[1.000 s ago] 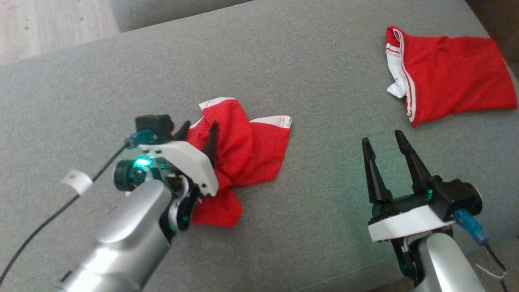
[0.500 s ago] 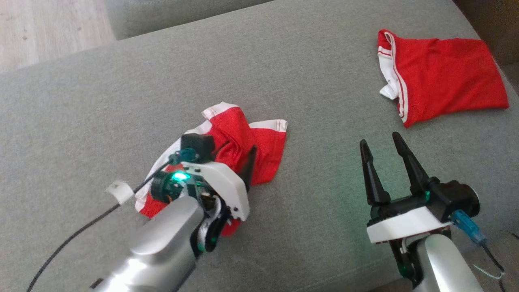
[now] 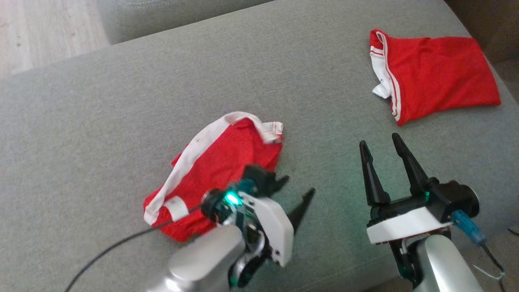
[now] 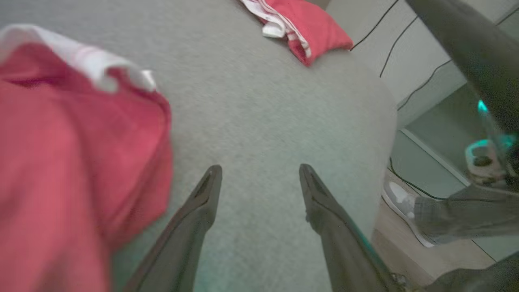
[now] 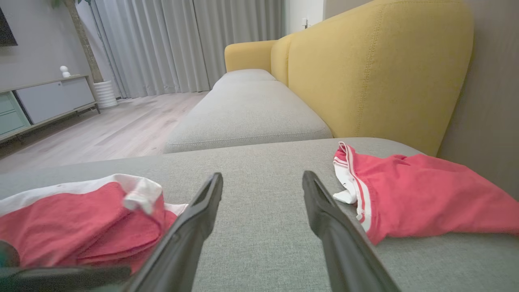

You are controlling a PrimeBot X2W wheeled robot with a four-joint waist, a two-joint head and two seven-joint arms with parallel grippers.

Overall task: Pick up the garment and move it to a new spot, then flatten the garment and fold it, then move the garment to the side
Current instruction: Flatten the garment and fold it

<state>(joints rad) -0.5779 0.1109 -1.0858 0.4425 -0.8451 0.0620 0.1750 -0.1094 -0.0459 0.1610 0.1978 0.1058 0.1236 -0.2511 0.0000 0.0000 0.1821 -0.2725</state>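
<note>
Grey cushion [image 3: 284, 61], yellow backrest [image 5: 365, 73]

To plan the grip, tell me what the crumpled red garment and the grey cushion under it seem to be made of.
The crumpled red garment: thin, soft sports knit, probably synthetic, matte; it slumps in loose folds, with a white band along its edge. The grey cushion: woven upholstery fabric, matte and slightly coarse; a fine weave grain shows, with no sheen.

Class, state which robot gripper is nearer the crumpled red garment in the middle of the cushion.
Left. The left gripper hangs open beside the right edge of the crumpled garment; the right gripper stands open, apart, farther to its right.
</note>
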